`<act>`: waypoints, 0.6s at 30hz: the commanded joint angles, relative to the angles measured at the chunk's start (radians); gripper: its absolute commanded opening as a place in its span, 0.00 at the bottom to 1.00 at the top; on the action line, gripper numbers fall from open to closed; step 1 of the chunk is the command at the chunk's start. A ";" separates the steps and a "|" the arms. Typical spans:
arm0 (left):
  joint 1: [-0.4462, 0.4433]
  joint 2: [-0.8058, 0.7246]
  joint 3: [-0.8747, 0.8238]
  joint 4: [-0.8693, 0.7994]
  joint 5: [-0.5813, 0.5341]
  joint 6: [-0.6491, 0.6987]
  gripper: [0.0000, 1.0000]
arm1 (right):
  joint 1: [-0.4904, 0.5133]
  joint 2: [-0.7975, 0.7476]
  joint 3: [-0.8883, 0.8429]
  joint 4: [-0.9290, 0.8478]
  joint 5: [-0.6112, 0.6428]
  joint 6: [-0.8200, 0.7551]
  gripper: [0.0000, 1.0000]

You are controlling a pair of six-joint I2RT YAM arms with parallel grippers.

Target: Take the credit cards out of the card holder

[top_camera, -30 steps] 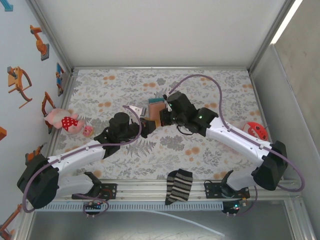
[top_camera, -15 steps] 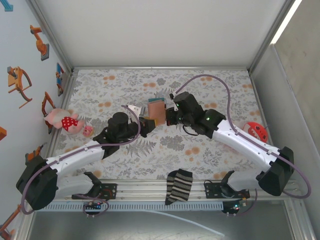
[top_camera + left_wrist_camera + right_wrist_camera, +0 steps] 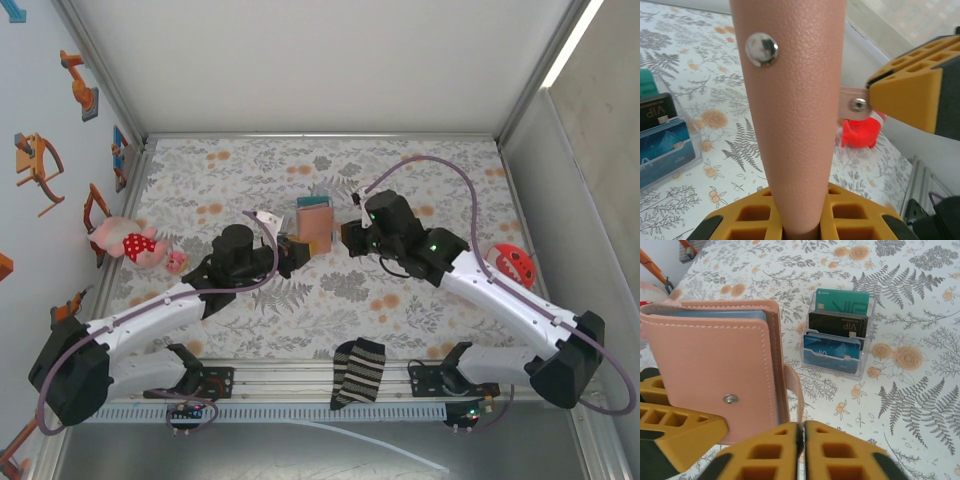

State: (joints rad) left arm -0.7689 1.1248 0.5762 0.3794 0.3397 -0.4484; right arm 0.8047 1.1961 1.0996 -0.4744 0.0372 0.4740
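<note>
Floral-patterned table point(image 3: 420, 180): near its middle, towards the far edge, the tan-pink leather folding card holder point(image 3: 715, 370) stands upright, clamped in the left gripper point(image 3: 295, 247). The right gripper point(image 3: 800, 432), fingers almost together, pinches its closing tab point(image 3: 792, 390). Just behind stands a clear plastic box of teal, black and blue cards point(image 3: 837, 335).

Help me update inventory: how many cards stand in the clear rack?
4 in the clear rack: teal card at the back, black card before it, then a blue card and a front blue card. Others may hide between.
</note>
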 commanded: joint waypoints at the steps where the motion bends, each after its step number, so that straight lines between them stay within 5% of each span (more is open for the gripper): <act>1: 0.007 -0.049 0.034 0.009 0.158 0.086 0.00 | -0.027 -0.055 -0.045 0.080 -0.098 -0.047 0.24; 4: 0.007 -0.062 0.033 0.026 0.255 0.096 0.00 | -0.044 -0.092 -0.093 0.145 -0.203 -0.071 0.36; 18: 0.018 -0.121 -0.003 0.177 0.441 0.015 0.00 | -0.105 -0.291 -0.292 0.389 -0.500 -0.071 0.37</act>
State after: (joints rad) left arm -0.7563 1.0328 0.5739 0.4629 0.7017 -0.4133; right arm 0.7036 0.9329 0.8345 -0.1833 -0.3531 0.4171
